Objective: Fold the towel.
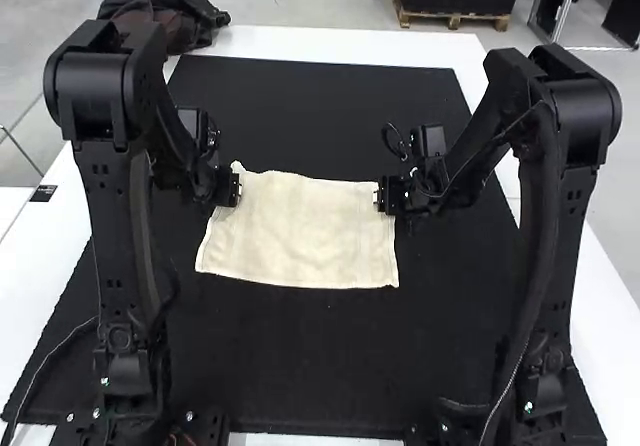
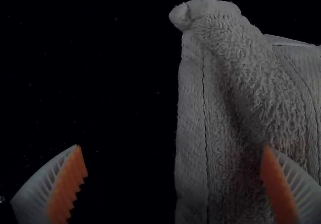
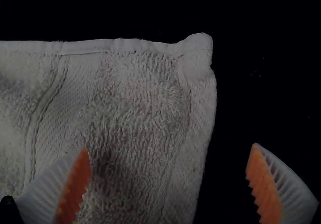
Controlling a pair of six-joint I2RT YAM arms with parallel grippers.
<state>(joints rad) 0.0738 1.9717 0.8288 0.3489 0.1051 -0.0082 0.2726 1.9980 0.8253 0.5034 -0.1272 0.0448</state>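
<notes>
A cream towel [image 1: 300,231] lies spread on the black mat, somewhat rumpled. My left gripper [image 1: 238,188] is at its far left corner, my right gripper [image 1: 377,197] at its far right corner. In the left wrist view my left gripper [image 2: 173,158] stands open, one finger over the towel [image 2: 235,98] and the other over the mat; the towel's corner there is curled over. In the right wrist view my right gripper [image 3: 168,158] is open too, its fingers on either side of the edge of the towel [image 3: 130,113].
The black mat [image 1: 300,376] covers most of the white table [image 1: 40,276]. A dark bundled cloth [image 1: 180,11] rests at the table's far left corner.
</notes>
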